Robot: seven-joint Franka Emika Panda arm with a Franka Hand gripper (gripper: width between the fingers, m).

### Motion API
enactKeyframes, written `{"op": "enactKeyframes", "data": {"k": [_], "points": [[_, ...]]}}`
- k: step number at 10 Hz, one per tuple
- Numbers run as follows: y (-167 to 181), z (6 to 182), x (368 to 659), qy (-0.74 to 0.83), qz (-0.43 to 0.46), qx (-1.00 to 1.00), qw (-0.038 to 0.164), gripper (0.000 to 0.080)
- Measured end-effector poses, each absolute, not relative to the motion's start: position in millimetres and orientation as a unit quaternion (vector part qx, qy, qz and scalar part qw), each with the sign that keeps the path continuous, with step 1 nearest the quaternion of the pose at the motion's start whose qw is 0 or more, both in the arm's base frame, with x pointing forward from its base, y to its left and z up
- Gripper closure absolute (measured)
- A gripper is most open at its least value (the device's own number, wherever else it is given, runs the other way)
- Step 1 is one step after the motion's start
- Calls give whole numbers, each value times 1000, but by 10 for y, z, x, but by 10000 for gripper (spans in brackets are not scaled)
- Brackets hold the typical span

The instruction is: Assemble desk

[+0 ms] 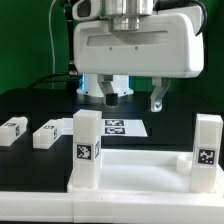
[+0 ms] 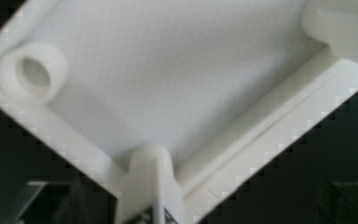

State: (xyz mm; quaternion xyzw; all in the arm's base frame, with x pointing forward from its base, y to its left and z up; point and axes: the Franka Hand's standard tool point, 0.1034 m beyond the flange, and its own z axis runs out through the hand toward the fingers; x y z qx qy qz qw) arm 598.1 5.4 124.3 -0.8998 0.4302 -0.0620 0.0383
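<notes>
Nearest the camera, the large white rectangular rimmed plastic desk panel [image 1: 130, 185] is seen lying flat on the black tabletop [image 1: 30, 105]. Two short square white plastic legs are counted upright at its near corners: the left upright leg [image 1: 87, 150] on the exterior view's left and the right upright leg [image 1: 207, 152] on the exterior view's right. Each shows a black-and-white square tag; only patterns are made out, and no lettering can be read.

In the wrist view the desk panel [image 2: 194, 100] is looked down on. One round socket [image 2: 34, 72] is seen open at a corner, and one upright leg [image 2: 149, 185] is seen at another.

Further back, on the exterior view's left, two more legs are counted lying loose on the black tabletop: the nearer loose leg [image 1: 47, 133] and the outer loose leg [image 1: 13, 130], both tagged. That makes four legs in all.

Behind the panel lies the marker board [image 1: 122, 127], with several printed tags. Above it hangs the claw [image 1: 133, 98], its fingers spread wide with nothing held between them. A green backdrop [image 1: 30, 40] closes the scene.
</notes>
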Motion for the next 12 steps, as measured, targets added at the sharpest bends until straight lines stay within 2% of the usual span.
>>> {"op": "enactKeyframes", "data": {"k": [1,2,6,7,9,12], "points": [[153,1150,5802,451,-51,-890,37,150],[157,1095,5787,454,-65,-887,43,150],[202,1073,5772,519,-53,-851,60,150],[179,1029,5721,579,-42,-811,68,150],[154,872,5599,655,-28,-752,68,150],[187,883,5614,673,-25,-735,74,150]]}}
